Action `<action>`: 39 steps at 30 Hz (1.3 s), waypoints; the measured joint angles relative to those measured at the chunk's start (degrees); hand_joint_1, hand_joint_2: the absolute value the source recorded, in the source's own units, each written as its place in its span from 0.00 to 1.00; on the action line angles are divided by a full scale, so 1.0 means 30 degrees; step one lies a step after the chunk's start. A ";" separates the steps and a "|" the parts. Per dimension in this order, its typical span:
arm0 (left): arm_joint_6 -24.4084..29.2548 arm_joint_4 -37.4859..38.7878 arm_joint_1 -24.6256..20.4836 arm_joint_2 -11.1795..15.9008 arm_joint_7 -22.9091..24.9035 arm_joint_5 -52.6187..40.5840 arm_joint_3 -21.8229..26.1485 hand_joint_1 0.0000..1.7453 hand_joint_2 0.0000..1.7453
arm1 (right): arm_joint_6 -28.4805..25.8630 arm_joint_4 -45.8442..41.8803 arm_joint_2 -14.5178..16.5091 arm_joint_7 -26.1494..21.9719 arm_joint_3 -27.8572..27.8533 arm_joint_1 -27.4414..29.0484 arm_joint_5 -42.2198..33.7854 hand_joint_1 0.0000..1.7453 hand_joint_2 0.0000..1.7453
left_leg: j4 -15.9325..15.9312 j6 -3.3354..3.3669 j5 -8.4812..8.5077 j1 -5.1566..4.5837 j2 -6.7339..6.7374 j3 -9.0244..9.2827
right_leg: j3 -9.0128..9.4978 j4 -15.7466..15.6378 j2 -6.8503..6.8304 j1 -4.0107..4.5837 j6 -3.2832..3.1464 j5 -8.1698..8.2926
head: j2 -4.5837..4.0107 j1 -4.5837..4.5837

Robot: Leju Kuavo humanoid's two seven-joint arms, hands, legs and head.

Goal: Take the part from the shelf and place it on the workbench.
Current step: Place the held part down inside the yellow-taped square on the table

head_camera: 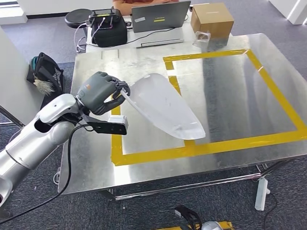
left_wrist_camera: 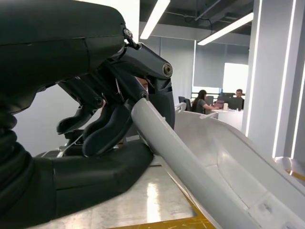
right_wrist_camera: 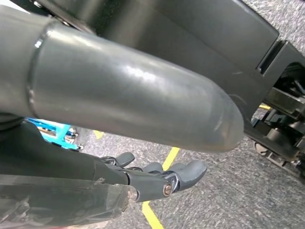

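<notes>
- From the head view we see the left hand [head_camera: 99,92] holding the white part [head_camera: 164,106] by its left end, above the metal workbench [head_camera: 231,86] and over the corner of the yellow tape [head_camera: 181,151] frame.
- The left wrist view adds what the head view hides: the dark fingers [left_wrist_camera: 107,129] curl over the part's rim [left_wrist_camera: 187,167] with the thumb below it, and the workbench surface lies just beneath.
- In the right wrist view we see the right hand [right_wrist_camera: 158,179] hanging over grey floor [right_wrist_camera: 223,200] with its fingers stretched out, holding nothing.
- Beyond the workbench the head view shows a laptop [head_camera: 159,17] and a cardboard box [head_camera: 211,19].
</notes>
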 joint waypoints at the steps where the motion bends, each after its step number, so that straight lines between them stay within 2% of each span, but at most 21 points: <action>1: 0.0024 0.0002 -0.0024 -0.0002 0.0006 -0.0020 0.0000 0.00 0.50 | 0.0000 0.0000 0.0000 0.0000 0.0000 0.0000 -0.0004 0.00 0.00 | -0.0021 -0.0067 0.0005 0.0009 0.0006 0.0009 | -0.0003 0.0001 0.0004 0.0010 -0.0038 -0.0014 | 0.0000 -0.0002; 3: 0.0098 0.0014 -0.0083 -0.0005 0.0064 -0.0064 -0.0004 0.00 0.00 | -0.0013 0.0000 0.0000 0.0000 0.0002 -0.0004 -0.0049 0.00 0.00 | -0.0048 -0.0199 0.0009 0.0038 0.0008 0.0015 | -0.0005 0.0002 -0.0002 0.0039 -0.0097 -0.0029 | 0.0000 0.0004; 11: 0.0007 0.0191 -0.0278 -0.0022 0.0665 0.0189 -0.0080 0.00 0.00 | -0.0144 0.0036 0.0000 0.0000 0.0056 -0.0043 -0.0313 0.00 0.00 | -0.0061 -0.0365 0.0025 0.0059 0.0007 0.0011 | 0.0005 0.0003 -0.0017 0.0052 -0.0170 -0.0007 | 0.0000 0.0011; 31: 0.1253 0.0208 -0.0187 -0.0036 0.1450 -0.0064 0.0066 0.00 0.00 | -0.0310 0.0051 0.0000 0.0000 0.0189 -0.0029 -0.0670 0.00 0.00 | -0.0048 -0.0337 0.0047 0.0005 0.0001 0.0010 | 0.0026 -0.0005 -0.0033 -0.0010 -0.0138 0.0036 | 0.0000 0.0011; 39: 0.1359 0.0208 -0.0059 -0.0013 0.1661 0.0016 0.0268 0.00 0.00 | -0.0410 0.0051 0.0000 0.0000 0.0328 -0.0023 -0.0681 0.00 0.00 | 0.0080 -0.0090 -0.0132 -0.0119 0.0000 0.0000 | 0.0092 -0.0039 -0.0032 -0.0141 0.0061 -0.0019 | 0.0000 0.0004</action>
